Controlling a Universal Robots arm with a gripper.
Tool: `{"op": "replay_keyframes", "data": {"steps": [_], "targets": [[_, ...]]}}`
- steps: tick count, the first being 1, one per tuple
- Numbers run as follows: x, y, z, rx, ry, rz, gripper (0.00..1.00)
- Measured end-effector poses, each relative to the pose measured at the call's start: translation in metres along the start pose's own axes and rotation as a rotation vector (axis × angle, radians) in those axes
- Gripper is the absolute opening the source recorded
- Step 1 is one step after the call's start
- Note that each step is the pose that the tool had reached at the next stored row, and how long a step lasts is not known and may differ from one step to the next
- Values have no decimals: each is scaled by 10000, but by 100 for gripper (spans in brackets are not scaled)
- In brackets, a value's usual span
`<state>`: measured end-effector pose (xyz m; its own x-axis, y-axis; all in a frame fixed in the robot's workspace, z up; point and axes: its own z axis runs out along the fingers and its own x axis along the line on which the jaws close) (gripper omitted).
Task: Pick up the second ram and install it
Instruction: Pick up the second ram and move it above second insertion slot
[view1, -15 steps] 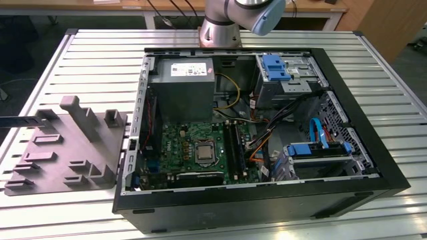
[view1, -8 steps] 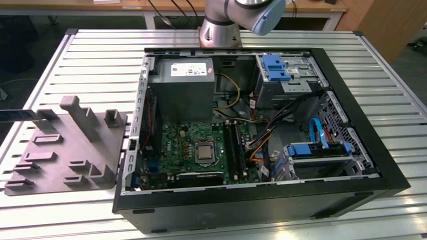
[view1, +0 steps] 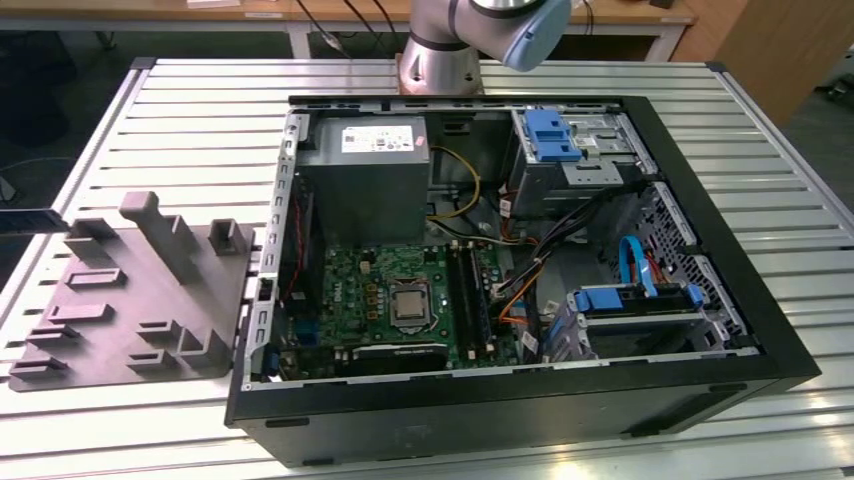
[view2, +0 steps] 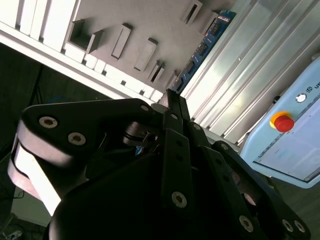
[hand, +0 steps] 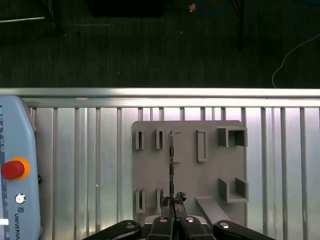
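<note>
Over the grey fixture tray (hand: 210, 175), the gripper (hand: 172, 202) has its fingers drawn in to a narrow gap and clamped on one end of the second ram (hand: 171, 160). The strip projects straight out from the fingertips toward the tray. In the first wrist view it appears edge-on as a thin dark line crossing the tray's middle slots. In the second wrist view the gripper (view2: 171, 95) presents the ram's (view2: 200, 50) flat blue face with its row of small dark chips, lying along the line where the tray (view2: 150, 20) meets the slatted metal table (view2: 250, 60). A pale-blue teach pendant (hand: 15, 150) with a red stop button (hand: 13, 169) rests on the table beside the tray. In the exterior view, the tray (view1: 134, 300) sits on the table (view1: 200, 130) at the exterior view's left, just beside the open computer case (view1: 521, 400). Inside the case, the green motherboard (view1: 374, 290) lies below the grey power-supply box (view1: 363, 180), with its long black slot rails (view1: 465, 290) toward the exterior view's right.
</note>
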<state>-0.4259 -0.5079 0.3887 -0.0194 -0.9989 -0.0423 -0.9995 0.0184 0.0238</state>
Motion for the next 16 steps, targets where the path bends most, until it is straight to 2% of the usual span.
{"op": "replay_keyframes", "data": {"steps": [6,16], "targets": [[-3,2,-68,1,-1,0,11],[-3,-11,-73,-2,1,-1,11]]}}
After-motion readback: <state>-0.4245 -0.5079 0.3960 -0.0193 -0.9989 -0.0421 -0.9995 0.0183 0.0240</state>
